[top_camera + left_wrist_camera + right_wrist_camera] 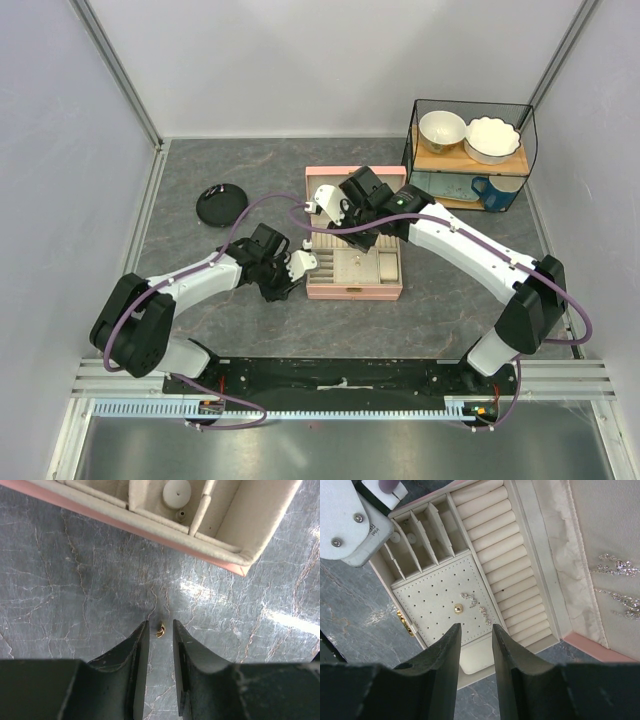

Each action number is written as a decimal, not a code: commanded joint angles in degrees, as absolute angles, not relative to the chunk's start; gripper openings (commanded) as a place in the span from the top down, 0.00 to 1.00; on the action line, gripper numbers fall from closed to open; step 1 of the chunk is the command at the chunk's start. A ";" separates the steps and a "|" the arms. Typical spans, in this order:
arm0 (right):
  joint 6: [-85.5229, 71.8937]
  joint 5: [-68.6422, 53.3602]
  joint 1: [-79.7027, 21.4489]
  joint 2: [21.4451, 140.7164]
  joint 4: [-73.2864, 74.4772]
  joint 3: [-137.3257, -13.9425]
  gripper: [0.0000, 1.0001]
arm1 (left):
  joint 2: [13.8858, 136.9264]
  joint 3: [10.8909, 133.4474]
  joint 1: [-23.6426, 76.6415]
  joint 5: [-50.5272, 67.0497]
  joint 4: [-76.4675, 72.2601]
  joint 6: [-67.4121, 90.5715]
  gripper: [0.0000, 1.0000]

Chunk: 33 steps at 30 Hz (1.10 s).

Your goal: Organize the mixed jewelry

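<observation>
A tiny gold ring-like piece [160, 630] lies on the grey marble tabletop, just left of the pink jewelry box [220, 555]. My left gripper [160, 624] is open, with its fingertips on either side of the piece and a gap showing on each side. My right gripper [476, 626] is open and empty, hovering over the box's perforated cream panel [430, 595]. That panel holds a gold stud [458, 609] and small sparkly pieces [484, 615]. More sparkly pieces [620, 565] hang inside the lid. In the top view, both the left gripper [287, 283] and the right gripper [343, 232] are at the open box [355, 291].
A black round dish [221, 205] sits left of the box. A wire rack [470, 150] with bowls and a blue mug stands at the back right. The left arm's white wrist housing [345, 520] is close to my right gripper. White walls enclose the table.
</observation>
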<state>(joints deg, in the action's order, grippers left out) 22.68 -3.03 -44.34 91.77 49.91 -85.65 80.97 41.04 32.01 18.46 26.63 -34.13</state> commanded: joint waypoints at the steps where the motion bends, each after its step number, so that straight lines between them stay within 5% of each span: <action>1: 21.97 -3.43 -44.03 89.65 48.43 -85.43 0.61 | 81.12 40.69 32.17 18.81 25.22 -36.74 0.68; 33: 21.88 -3.34 -43.86 88.95 48.16 -84.20 0.62 | 83.23 39.38 34.45 18.99 24.70 -35.86 0.75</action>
